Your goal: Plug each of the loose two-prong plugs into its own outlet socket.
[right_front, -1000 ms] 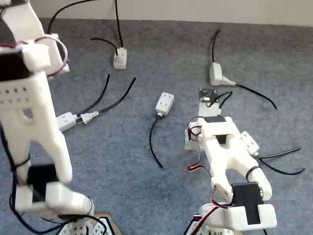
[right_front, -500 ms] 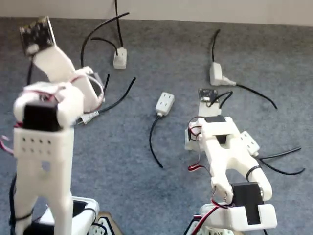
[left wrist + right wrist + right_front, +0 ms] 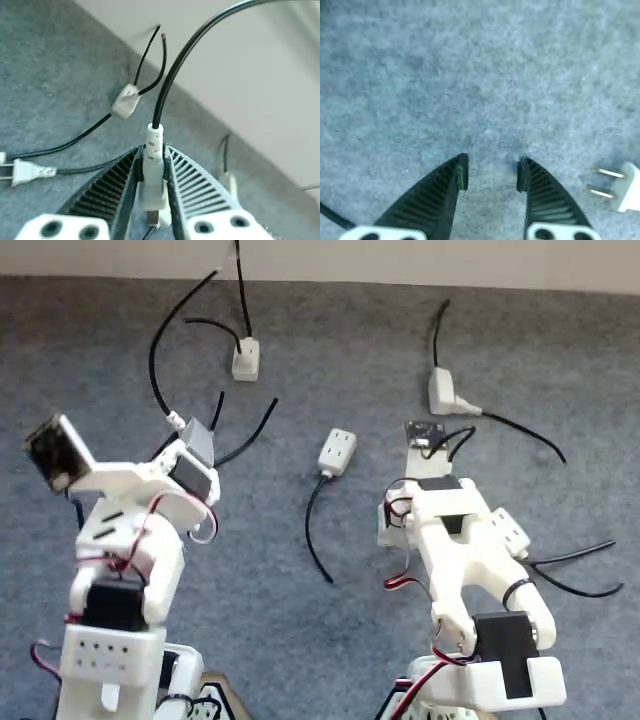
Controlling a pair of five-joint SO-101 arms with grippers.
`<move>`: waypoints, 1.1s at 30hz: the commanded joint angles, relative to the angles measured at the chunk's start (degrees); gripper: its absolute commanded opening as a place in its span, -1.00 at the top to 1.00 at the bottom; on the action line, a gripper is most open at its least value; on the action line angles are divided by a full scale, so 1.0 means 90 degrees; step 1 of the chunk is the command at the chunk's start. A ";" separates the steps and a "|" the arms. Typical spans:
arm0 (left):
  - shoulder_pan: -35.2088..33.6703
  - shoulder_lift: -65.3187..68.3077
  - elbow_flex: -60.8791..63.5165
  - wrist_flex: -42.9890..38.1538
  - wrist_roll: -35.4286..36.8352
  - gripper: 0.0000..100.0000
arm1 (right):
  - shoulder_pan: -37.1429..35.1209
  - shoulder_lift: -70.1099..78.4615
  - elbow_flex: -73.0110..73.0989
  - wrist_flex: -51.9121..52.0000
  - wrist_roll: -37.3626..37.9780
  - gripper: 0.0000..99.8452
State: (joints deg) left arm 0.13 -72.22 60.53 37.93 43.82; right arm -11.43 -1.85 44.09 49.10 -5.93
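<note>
My left gripper [image 3: 152, 200] is shut on a white two-prong plug [image 3: 152, 175], whose black cable [image 3: 175, 75] arcs up and away. In the high view this gripper [image 3: 192, 455] hangs over the left of the carpet with the cable [image 3: 160, 350] looping toward the back. A second loose plug [image 3: 25, 171] lies on the carpet beyond it, near a white outlet socket [image 3: 125, 100]. My right gripper [image 3: 491, 175] is open just above bare carpet, with a white two-prong plug [image 3: 622, 186] lying beside it. Another socket [image 3: 338, 451] lies mid-carpet.
One white socket [image 3: 245, 358] sits at the back, another [image 3: 445, 392] at the back right with a cable running from it, and a third [image 3: 510, 530] beside the right arm [image 3: 460, 550]. Black cables [image 3: 315, 530] trail over the grey carpet.
The left arm has come down a little and moved a short way to the right, still holding up the plug; its cable now trails up toward the back. The right arm has kept still.
</note>
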 commanded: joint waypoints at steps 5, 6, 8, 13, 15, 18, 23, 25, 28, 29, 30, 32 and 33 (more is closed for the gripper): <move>0.0112 -0.1021 0.1792 -0.1836 0.0215 0.99 | 0.0063 0.0142 -0.0093 -0.0249 -0.0010 0.67; 0.0132 -0.1079 0.1861 -0.1875 0.0215 0.99 | 0.0063 0.0142 -0.0093 -0.0249 -0.0010 0.67; 0.0132 -0.1197 0.1910 -0.1895 0.0225 0.99 | 0.0063 0.0142 -0.0093 -0.0249 -0.0010 0.67; 0.0757 -0.1656 0.2037 -0.1915 0.1182 0.99 | 0.0063 0.0142 -0.0093 -0.0249 -0.0010 0.67; 0.1070 -0.1949 0.2291 -0.1924 0.2217 0.99 | 0.0063 0.0142 -0.0093 -0.0249 -0.0010 0.67; 0.1304 -0.2593 0.2769 -0.1963 0.3302 0.99 | 0.0063 0.0112 -0.0093 -0.0230 -0.0010 0.68; 0.1333 -0.3746 0.3648 -0.2706 0.3604 0.99 | 0.0063 0.0024 -0.0298 -0.0034 -0.0010 0.68; 0.1333 -0.3600 0.3941 -0.3253 0.3604 0.99 | 0.0063 -0.0181 -0.0611 0.0474 -0.0010 0.68; 0.1343 -0.3414 0.4068 -0.3722 0.3614 0.99 | 0.0034 -0.0669 -0.1128 0.1363 -0.0010 0.68; 0.1343 -0.3424 0.4068 -0.3722 0.3614 0.99 | 0.0034 -0.0845 -0.1284 0.1587 -0.0010 0.68; 0.1353 -0.3424 0.4068 -0.3722 0.3624 0.99 | 0.0034 -0.1021 -0.1411 0.1783 -0.0010 0.68; 0.1353 -0.3414 0.4068 -0.3712 0.3624 0.99 | 0.0024 -0.1382 -0.1646 0.2085 -0.0010 0.68; 0.1353 -0.3414 0.4068 -0.3712 0.3624 0.99 | -0.0015 -0.1558 -0.1744 0.2203 -0.0010 0.68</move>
State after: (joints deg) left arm 11.38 -102.99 96.13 6.11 76.00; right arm -11.34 -9.93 33.01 65.45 -5.93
